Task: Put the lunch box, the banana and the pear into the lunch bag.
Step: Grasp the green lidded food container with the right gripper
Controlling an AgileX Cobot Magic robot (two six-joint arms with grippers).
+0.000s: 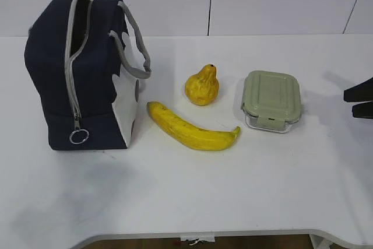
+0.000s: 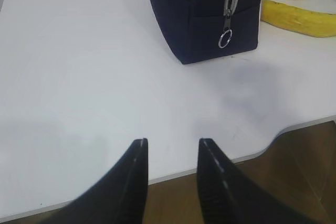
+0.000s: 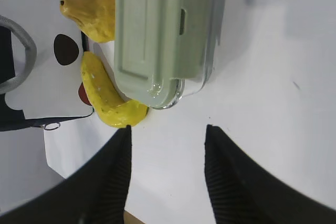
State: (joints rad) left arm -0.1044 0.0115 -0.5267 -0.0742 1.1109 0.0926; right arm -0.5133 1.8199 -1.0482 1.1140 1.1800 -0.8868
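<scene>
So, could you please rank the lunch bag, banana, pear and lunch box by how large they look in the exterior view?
1. lunch bag, clearly largest
2. banana, longest of the rest
3. lunch box, shorter than the banana but wider
4. pear, smallest

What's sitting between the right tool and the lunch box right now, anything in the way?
Nothing visible. The right tool is open with only bare table between it and the lunch box. The banana and pear lie off to its far side, toward the lunch bag.
</scene>
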